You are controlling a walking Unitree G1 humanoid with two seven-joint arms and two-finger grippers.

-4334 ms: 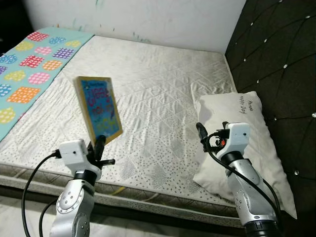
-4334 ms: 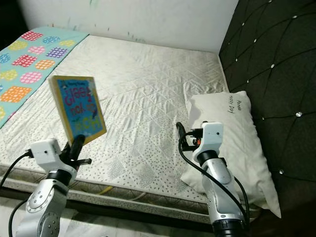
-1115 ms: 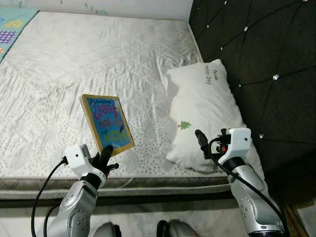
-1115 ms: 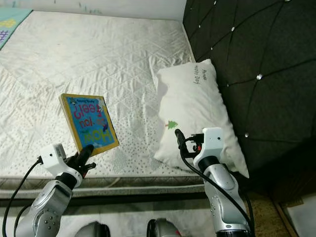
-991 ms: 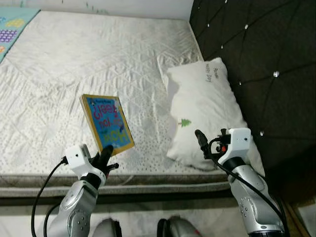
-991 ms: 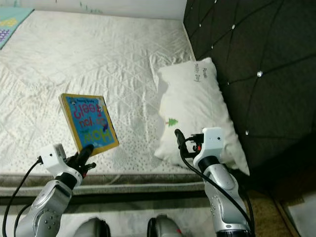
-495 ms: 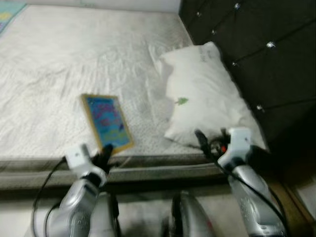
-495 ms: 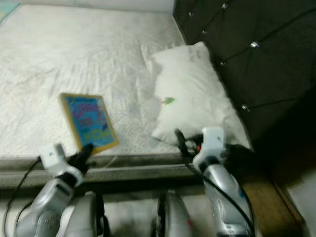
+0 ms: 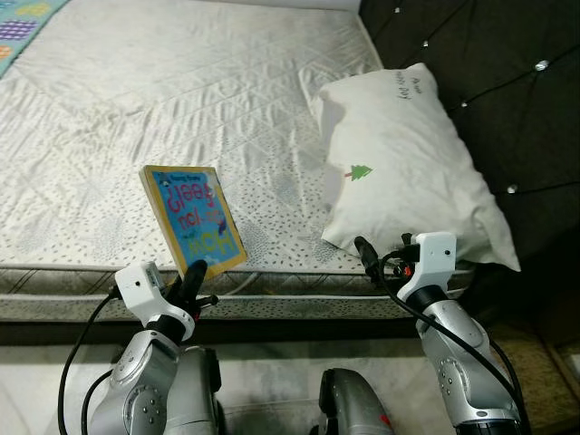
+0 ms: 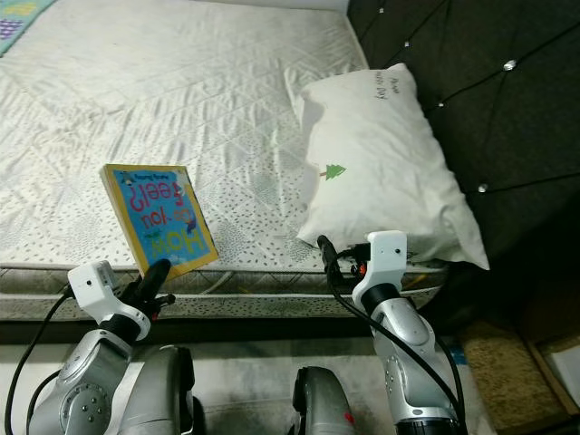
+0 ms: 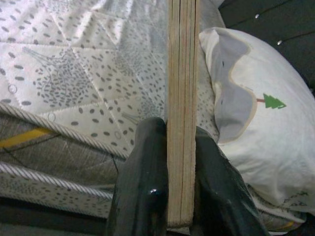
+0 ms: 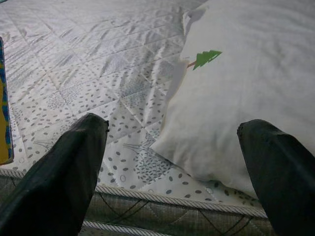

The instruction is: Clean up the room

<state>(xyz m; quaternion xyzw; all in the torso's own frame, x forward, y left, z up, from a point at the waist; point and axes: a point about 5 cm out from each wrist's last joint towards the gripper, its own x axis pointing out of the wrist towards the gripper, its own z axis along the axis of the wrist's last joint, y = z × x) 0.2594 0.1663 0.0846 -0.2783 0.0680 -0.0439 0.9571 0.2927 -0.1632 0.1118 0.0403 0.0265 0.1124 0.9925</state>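
A thick children's board book [image 9: 194, 220] with a blue cover and yellow edges stands upright, held by its bottom edge. My left gripper [image 9: 193, 276] is shut on it, in front of the mattress edge. In the left wrist view the book's page edge [image 11: 181, 113] sits clamped between both black fingers [image 11: 142, 187]. My right gripper [image 9: 370, 259] hangs open near the mattress edge, just below a white pillow [image 9: 403, 163] with a small green tree print. In the right wrist view its two fingers [image 12: 69, 172] stand wide apart with nothing between them.
A white quilted mattress [image 9: 154, 109] fills the space ahead, its piped front edge [image 9: 272, 288] close to my grippers. A dark tufted headboard [image 9: 507, 82] rises on the right. A patterned quilt corner [image 9: 23, 11] lies far left. My own legs [image 9: 353, 408] stand over pale floor.
The camera has swung and steadied after a blurred moment; the pillow now sits higher and more to the right. The left gripper still holds the book upright. The right gripper stays open.
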